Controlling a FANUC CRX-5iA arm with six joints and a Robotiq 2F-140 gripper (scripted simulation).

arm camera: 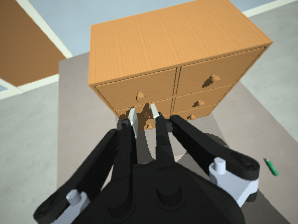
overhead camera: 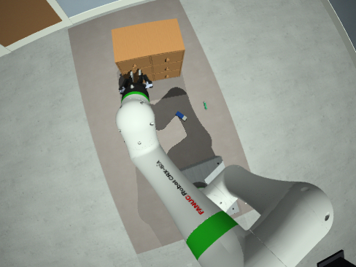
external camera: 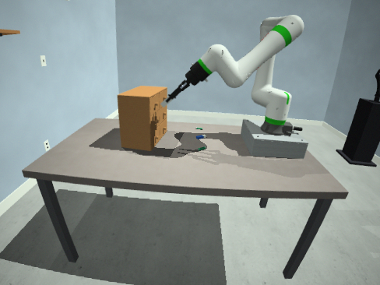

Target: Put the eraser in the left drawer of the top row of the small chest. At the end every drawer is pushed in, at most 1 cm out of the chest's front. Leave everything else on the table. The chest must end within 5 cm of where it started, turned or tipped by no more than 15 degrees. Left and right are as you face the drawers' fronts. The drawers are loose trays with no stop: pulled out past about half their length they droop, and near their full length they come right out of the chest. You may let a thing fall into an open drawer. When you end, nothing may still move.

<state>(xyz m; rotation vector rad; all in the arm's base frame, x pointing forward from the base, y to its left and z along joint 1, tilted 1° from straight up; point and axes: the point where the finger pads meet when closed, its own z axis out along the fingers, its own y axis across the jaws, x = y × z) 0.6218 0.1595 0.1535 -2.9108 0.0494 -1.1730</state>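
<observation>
The small wooden chest (overhead camera: 147, 38) (external camera: 136, 117) (arm camera: 165, 42) stands at the far end of the table, and all its drawers look pushed in. The knob of the top left drawer (arm camera: 140, 94) sits just above my fingertips. My gripper (overhead camera: 135, 74) (external camera: 165, 102) (arm camera: 144, 112) is close in front of the chest's left column. Its fingers are narrowed to a small gap and hold nothing. A lower left knob (arm camera: 148, 124) shows behind that gap. The blue and white eraser (overhead camera: 181, 116) (external camera: 200, 136) lies on the table to the right of my arm, well apart from the gripper.
A small green object (overhead camera: 205, 105) (external camera: 198, 128) (arm camera: 270, 167) lies on the table beyond the eraser. My grey base block (external camera: 272, 146) stands at the table's near end. The table (overhead camera: 102, 128) edges run close on both sides of the chest.
</observation>
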